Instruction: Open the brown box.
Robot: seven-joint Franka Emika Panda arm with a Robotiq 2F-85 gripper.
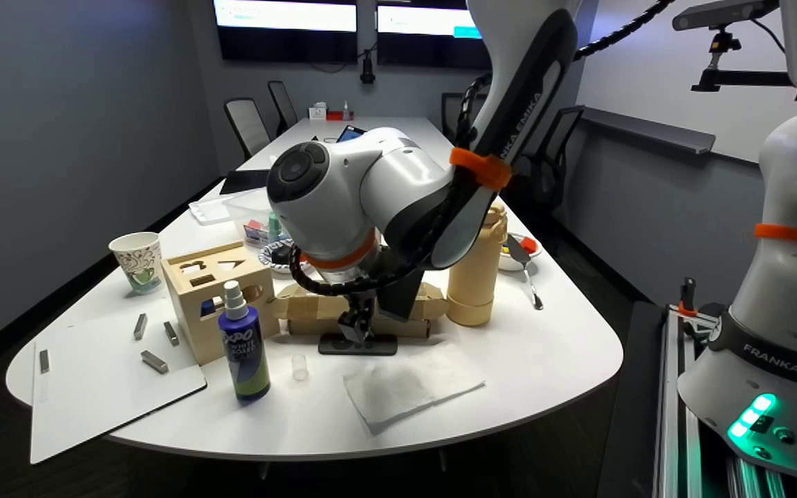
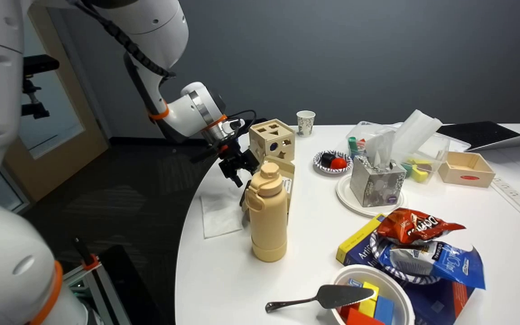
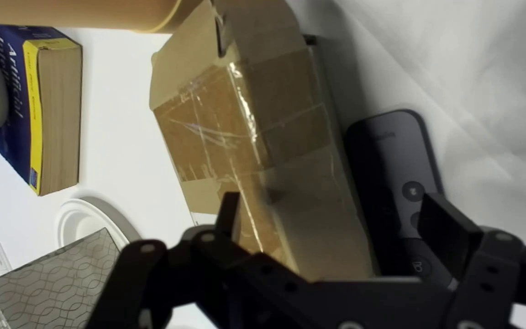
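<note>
The brown box [image 1: 305,304] is low, wide cardboard with tape on its top. It is partly hidden behind my gripper [image 1: 357,330] in an exterior view. The canister hides part of the box [image 2: 287,168] in an exterior view. In the wrist view the box [image 3: 213,123] runs from top centre down between my fingers. My gripper [image 3: 331,201] is open with nothing gripped. One finger is over the box's taped top, the other on the far side, over a dark remote-like device [image 3: 381,137] lying alongside. I cannot tell whether a finger touches the box.
A tall tan canister [image 2: 269,216] stands at one end of the box, a wooden block with holes [image 1: 222,297] at the other. A spray bottle [image 1: 244,353], a small clear cap [image 1: 299,368] and a white cloth [image 1: 412,380] lie or stand toward the table's rounded edge.
</note>
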